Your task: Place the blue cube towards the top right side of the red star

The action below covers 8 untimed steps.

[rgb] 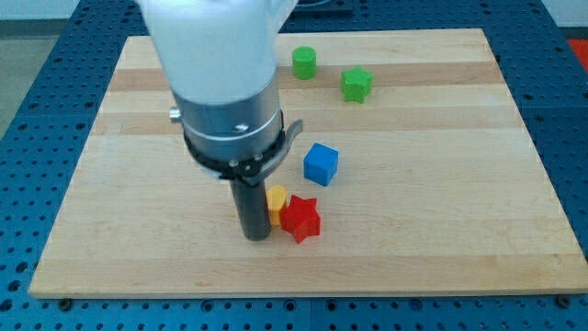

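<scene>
Where the worktop [441, 230] shows pale wood grain, the blue cube [321, 164] sits slightly right of centre, turned a little so one corner faces the view's bottom; its faces are plain, bright blue, the top face lighter than the sides. It lies up and to the right of the red star [300, 219], apart from it. The star touches a yellow block [276, 203] on its left, shape partly hidden. My tip [256, 237] rests just left of the yellow block, beside the star and well clear of the cube. No gripper on this arm, only the rod. A green cylinder [304, 62] and a green star [356, 84] stand near the view's top.
</scene>
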Each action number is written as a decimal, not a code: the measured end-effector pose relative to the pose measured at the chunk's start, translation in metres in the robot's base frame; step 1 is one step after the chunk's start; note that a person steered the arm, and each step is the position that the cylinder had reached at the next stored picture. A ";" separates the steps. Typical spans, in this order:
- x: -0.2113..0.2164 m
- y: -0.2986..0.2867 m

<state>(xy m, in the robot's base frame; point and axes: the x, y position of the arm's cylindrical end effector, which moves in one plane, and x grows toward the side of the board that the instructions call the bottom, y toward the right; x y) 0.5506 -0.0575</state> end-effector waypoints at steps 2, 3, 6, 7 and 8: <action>-0.019 0.000; -0.013 0.000; 0.017 0.026; -0.020 0.031; -0.044 0.031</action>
<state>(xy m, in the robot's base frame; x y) 0.5064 -0.0262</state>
